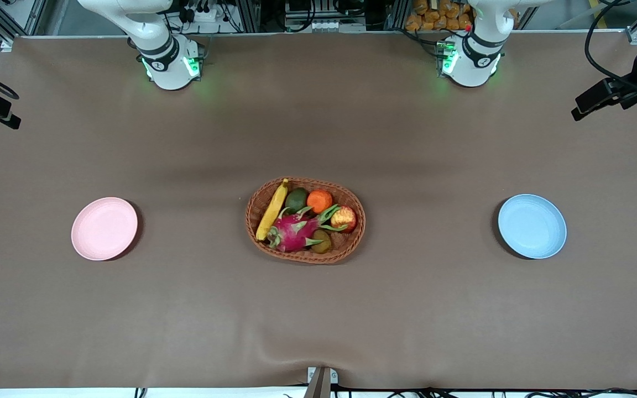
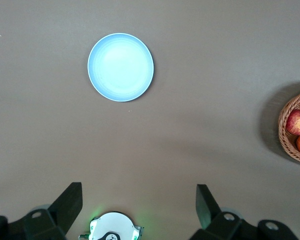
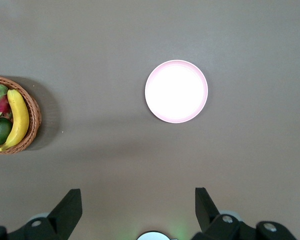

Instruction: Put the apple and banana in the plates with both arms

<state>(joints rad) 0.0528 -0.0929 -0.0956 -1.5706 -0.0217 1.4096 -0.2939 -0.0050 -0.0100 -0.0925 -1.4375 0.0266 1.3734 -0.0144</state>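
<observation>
Only wrist views show each open tool: left tool (image 2: 139, 205), right tool (image 3: 138, 207).

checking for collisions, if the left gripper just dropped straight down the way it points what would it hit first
Probably bare table. The left gripper is open and points down at cloth between the blue plate and an arm's base; depth is unclear.

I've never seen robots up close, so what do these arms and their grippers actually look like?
Both arms are glossy white, rounded tubes with dark bands at the joints, and green lights glow at their bases. Black cables run past the table's edge near them. The left gripper and right gripper each show two dark, wedge-shaped fingers.
</observation>
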